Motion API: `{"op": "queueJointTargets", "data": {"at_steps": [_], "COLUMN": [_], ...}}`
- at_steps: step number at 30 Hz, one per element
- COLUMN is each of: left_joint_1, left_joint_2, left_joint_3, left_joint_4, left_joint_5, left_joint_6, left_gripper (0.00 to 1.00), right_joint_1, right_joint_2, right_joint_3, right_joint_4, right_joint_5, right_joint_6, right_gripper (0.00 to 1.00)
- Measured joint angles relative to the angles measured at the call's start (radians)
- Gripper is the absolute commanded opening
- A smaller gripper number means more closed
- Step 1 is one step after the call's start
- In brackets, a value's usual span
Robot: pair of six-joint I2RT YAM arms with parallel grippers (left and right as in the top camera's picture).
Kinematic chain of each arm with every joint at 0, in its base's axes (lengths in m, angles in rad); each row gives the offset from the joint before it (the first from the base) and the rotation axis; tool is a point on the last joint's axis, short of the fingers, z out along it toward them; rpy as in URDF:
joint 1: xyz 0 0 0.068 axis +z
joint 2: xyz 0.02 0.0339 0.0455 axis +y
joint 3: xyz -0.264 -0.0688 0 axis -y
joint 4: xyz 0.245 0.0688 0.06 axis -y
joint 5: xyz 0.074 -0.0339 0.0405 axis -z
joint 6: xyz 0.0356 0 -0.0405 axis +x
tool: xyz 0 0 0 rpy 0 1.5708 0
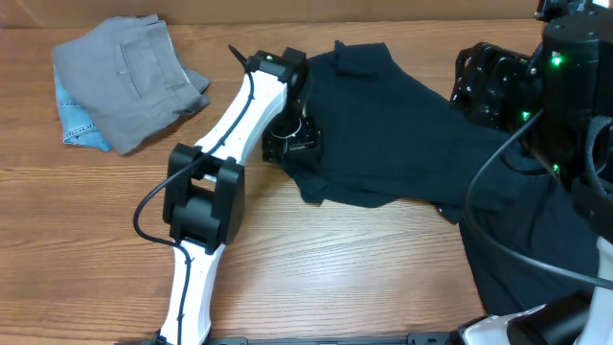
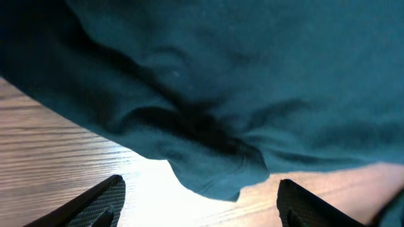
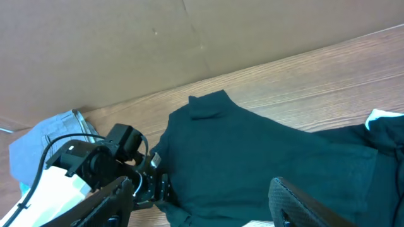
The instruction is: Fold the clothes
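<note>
- One black shirt recorded; its hem is seen just ahead of left gripper, fingers parted, nothing held.
- Right gripper spread above it, empty.
- One grey garment and one blue denim piece noted beyond left gripper.

Wooden tabletop, bearing a rumpled black T-shirt; left of the T-shirt, folded grey trousers atop blue denim.
</note>
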Motion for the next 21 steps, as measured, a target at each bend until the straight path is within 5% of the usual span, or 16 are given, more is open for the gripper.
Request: {"op": "queueJointTargets", "data": {"at_steps": [9,13,16,21], "left_joint_1": [-0.004,-0.004,-0.004,0.000], "left_joint_2": [0.000,0.002,0.002,0.002], "left_joint_3": [-0.060,-0.143,-0.173,-0.170], "left_joint_4": [0.044,0.093,0.116,0.075], "left_joint_5": [-0.044,-0.044,-0.043,-0.044], "left_joint_6": [-0.064,-0.077,-0.087,-0.085], "left_gripper": [0.69,0.43,0.04,0.04], "right_joint_1": [0.000,0.000,0.000,0.000], "right_joint_2": [0.000,0.000,0.000,0.000], "right_joint_3": [0.000,0.000,0.000,0.000], "right_joint_4": [0.000,0.000,0.000,0.000], "right_joint_5": [0.001,0.000,0.000,0.000], "right_joint_6": [0.001,0.001,0.000,0.001], "right_gripper": [0.72,0.72,0.72,0.72]}}
